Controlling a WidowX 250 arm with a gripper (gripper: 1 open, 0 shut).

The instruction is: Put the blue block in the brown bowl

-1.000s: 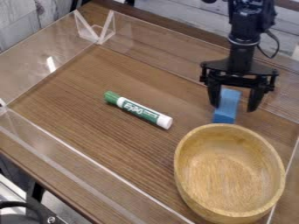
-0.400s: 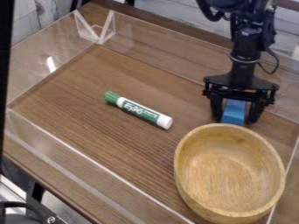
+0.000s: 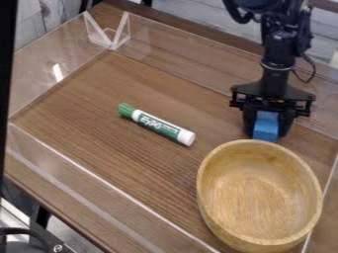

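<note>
While my arm hangs straight down from the top right, my end effector (image 3: 268,123) points at the worktop (image 3: 119,158) with its two fingers (image 3: 248,117) standing on either side of the block (image 3: 267,126); the jaws look drawn in against its sides, clamped on it; the block stands on the worktop just behind the bowl's (image 3: 260,195) far rim, apart from it. Against the picture from a second ago, my end effector sits lower and the fingers, then already close around the upright block, still frame it closely; the block looks hardly changed; the marker (image 3: 156,125) and bowl lie as they did. I count one block, one bowl, one green-and-white marker near the middle of the worktop, well left of the block, and one end effector.
</note>
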